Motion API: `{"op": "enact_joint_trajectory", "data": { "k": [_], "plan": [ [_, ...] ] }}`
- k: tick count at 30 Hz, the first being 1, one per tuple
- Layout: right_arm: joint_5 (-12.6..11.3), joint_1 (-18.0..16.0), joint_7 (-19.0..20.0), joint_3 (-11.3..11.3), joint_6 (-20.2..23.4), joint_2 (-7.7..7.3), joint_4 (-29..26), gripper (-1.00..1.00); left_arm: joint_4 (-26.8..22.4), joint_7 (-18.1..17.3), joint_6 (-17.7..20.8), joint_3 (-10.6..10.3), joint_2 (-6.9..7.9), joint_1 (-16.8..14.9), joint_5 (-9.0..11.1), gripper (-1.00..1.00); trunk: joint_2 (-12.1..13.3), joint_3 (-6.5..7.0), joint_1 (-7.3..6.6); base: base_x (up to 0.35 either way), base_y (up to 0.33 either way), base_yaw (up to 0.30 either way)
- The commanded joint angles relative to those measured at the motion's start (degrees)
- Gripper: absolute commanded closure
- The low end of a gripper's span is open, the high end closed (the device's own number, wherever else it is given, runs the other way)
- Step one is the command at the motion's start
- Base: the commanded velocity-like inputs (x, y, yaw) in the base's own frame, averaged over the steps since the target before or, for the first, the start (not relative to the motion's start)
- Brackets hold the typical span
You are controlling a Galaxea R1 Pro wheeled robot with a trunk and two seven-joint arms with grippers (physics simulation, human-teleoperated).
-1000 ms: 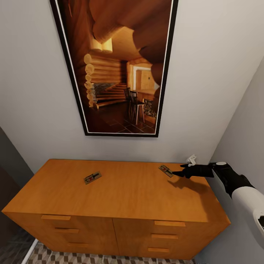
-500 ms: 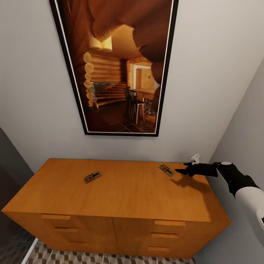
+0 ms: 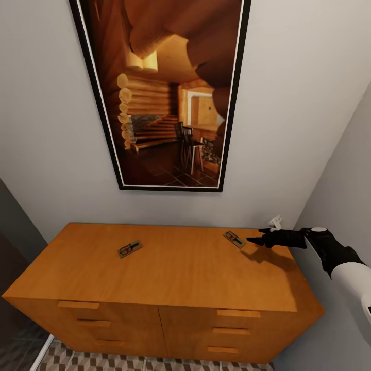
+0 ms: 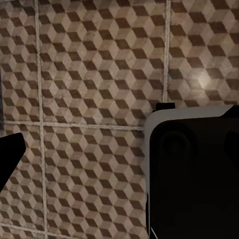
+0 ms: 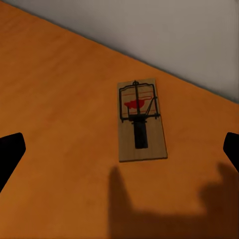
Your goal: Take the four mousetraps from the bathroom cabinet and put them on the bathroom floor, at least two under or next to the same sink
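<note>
Trap [image 3: 233, 239] just ahead of my right pincer [image 3: 256, 241], flat on the cabinet [image 3: 170, 268] top near its back edge, not touched by either finger. From my right wrist it sits between my two fingertips [image 5: 10, 152], which stand far apart at the two sides of the view, so this pincer is spread wide and holds nothing. The trap's [image 5: 141, 119] long axis runs roughly along my reach, turned a little off it; the end with the red mark and wire frame points away from me toward the wall [image 5: 164, 35], the plain wooden end toward my fingers. My pincer's shadow falls on the wood just short of it. A second trap [image 3: 130, 249] lies well off to my left on the same top, askew. My left wrist looks down on the floor [image 4: 74, 99]; whether that pincer is spread or closed I cannot tell.
</note>
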Motion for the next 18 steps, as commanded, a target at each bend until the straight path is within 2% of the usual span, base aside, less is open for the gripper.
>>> {"op": "enact_joint_trajectory", "data": {
  "k": [1,18],
  "plan": [
    [0.0,0.0,0.1,0.1,0.5,-0.05,-0.1,-1.0,0.3,0.0,-0.4,-0.5,-0.05,-0.1,0.6,-1.0,-0.1,-0.12,0.04,0.0,0.0,0.0],
    [0.0,-0.1,-0.1,0.3,-0.2,0.51,0.6,-1.0,0.3,0.0,-0.4,-0.5,0.03,0.0,0.6,-1.0,-0.1,-0.12,0.04,0.044,0.042,0.0]
  ]
}}
